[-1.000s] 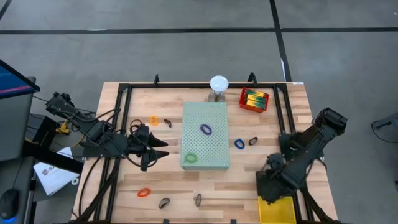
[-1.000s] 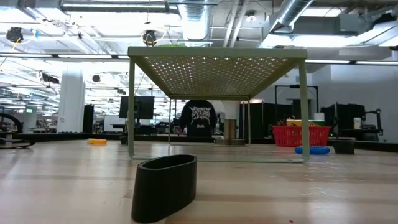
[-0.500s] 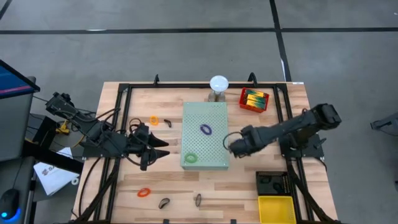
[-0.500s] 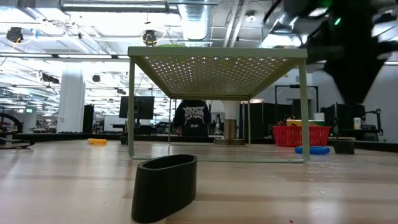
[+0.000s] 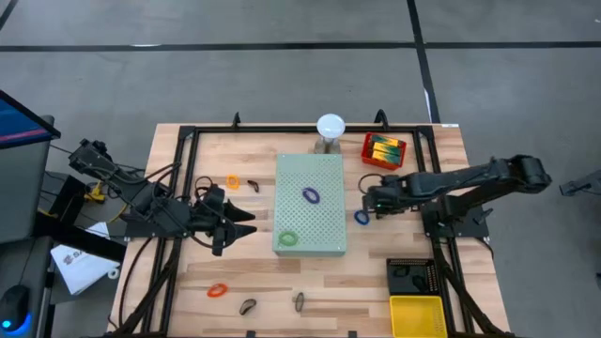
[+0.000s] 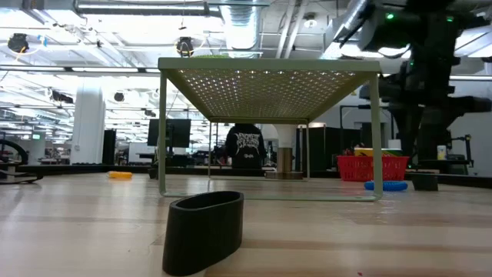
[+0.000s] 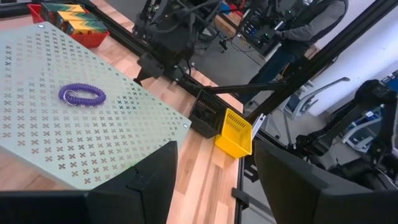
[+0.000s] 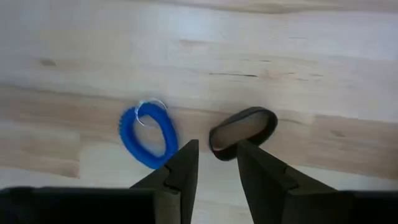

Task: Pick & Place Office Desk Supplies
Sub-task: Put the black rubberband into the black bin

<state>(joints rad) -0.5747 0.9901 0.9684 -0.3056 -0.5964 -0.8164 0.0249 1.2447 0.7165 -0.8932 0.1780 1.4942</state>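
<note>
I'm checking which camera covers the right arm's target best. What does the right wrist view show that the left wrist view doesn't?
Only the right wrist view shows the blue band loop and the black oval ring on the wood, just past the right pincer. Only the left wrist view shows the purple band loop on the perforated board, the yellow bin and a person. Both show the wooden table.

The butcher-block worktop (image 5: 254, 272) stands on a grey concrete floor (image 5: 235, 75) crossed by dark lines. Beyond it lies an open hall with exposed ceiling ducts (image 6: 246, 23), bright strip lights, a white column (image 6: 88, 123) and dark monitors (image 6: 169, 132). A person in a dark printed top (image 6: 246, 146) stands there.
</note>
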